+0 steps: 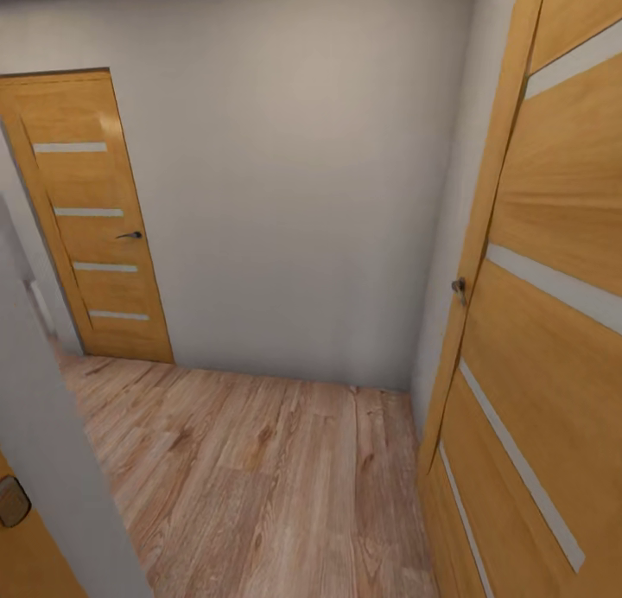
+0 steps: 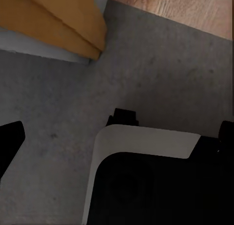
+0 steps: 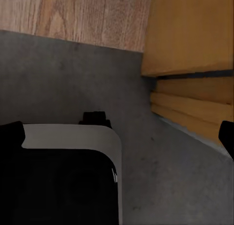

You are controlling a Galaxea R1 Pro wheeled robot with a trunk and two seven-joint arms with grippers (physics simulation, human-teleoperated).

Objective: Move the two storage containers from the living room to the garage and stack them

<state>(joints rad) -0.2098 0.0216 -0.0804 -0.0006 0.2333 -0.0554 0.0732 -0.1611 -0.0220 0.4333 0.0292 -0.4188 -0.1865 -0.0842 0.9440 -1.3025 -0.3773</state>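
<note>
The two storage containers are out of view. My left gripper (image 2: 117, 137) is open, its dark fingertips (image 2: 9, 142) set wide apart with nothing between them. My right gripper (image 3: 119, 132) is open and empty as well, with fingertips (image 3: 226, 135) at the picture's edges. Both hang over the dark grey concrete floor (image 2: 161, 74) (image 3: 63, 74), just above my own white and black base (image 2: 146, 181) (image 3: 63, 176). The concrete meets light wood planks (image 2: 190, 6) (image 3: 73, 15) at a threshold.
Ahead lies a small hallway with a wood-plank floor (image 1: 259, 477) and a pale wall (image 1: 294, 192). A closed wooden door (image 1: 95, 226) stands at the back left. An open wooden door (image 1: 553, 321) lines the right side closely. A grey wall edge (image 1: 52, 460) juts in at near left.
</note>
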